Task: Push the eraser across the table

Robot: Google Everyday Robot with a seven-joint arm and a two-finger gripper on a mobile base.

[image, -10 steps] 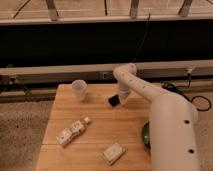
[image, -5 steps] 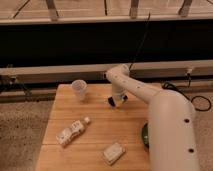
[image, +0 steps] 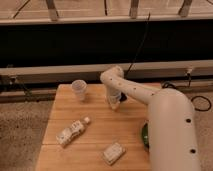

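Note:
The wooden table (image: 95, 117) fills the lower middle of the camera view. My white arm reaches in from the lower right and bends down at the table's far middle. The gripper (image: 115, 104) points down onto the table top there. The black eraser (image: 122, 97) shows only as a small dark patch right beside the gripper on its right; the rest is hidden behind the gripper. I cannot tell whether the gripper touches it.
A paper cup (image: 79, 90) stands at the far left of the table. A small white bottle (image: 72, 131) lies at the front left. A whitish block (image: 114, 153) lies at the front middle. A green object (image: 144, 135) sits by the arm's left edge.
The arm's bend and the gripper have moved left across the far part of the table. The eraser is now mostly hidden behind the gripper.

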